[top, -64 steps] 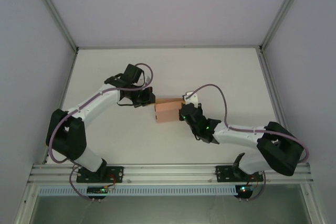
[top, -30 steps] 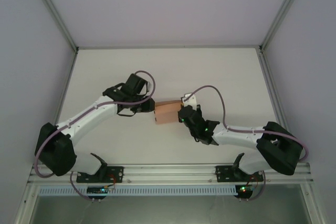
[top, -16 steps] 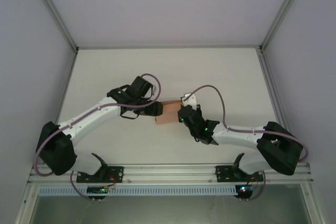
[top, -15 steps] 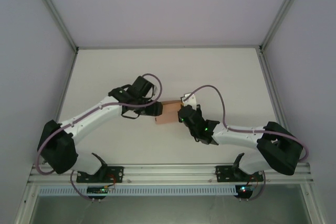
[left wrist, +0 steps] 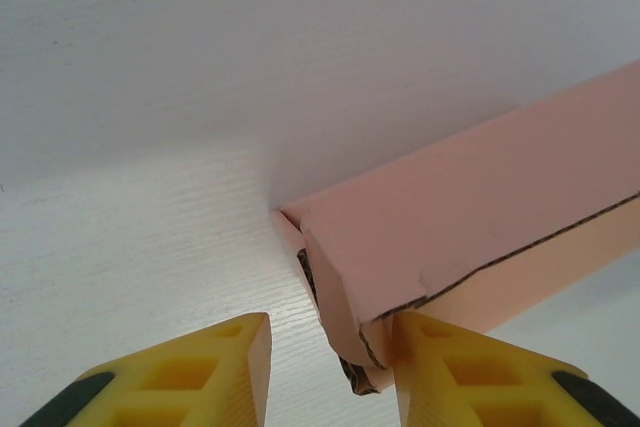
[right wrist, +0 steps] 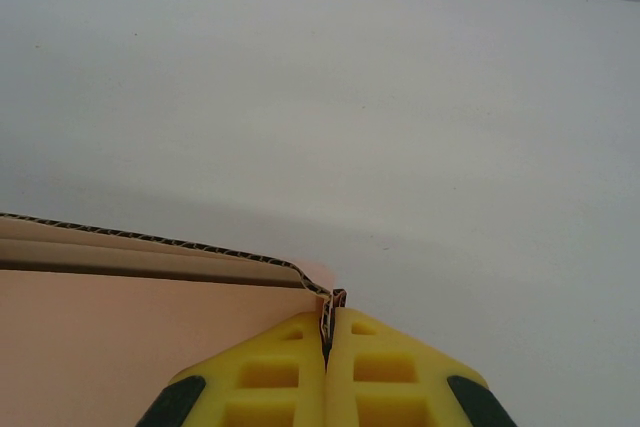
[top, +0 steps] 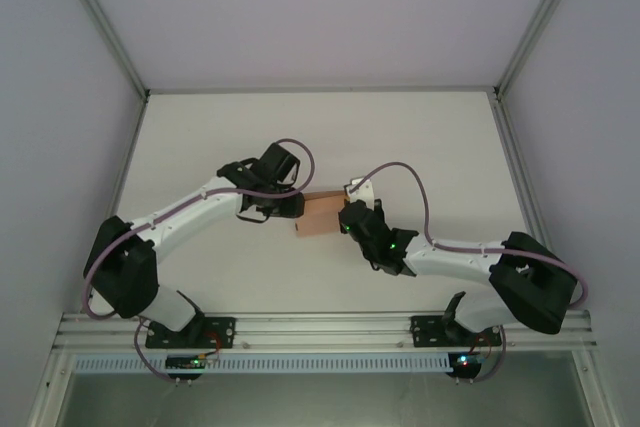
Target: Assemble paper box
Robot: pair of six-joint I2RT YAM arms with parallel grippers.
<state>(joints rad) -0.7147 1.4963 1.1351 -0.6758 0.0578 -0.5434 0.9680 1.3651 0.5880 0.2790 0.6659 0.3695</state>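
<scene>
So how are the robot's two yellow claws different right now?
The left gripper is open, fingers spread with a corner of the paper box between them; the right gripper is shut, pinching the box's thin card edge. The left gripper meets the box's left end, the right gripper its right end. Both have yellow fingers.

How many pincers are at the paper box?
2. The left pincer is open around a corner of the paper box; the right pincer is shut on its other end.
</scene>
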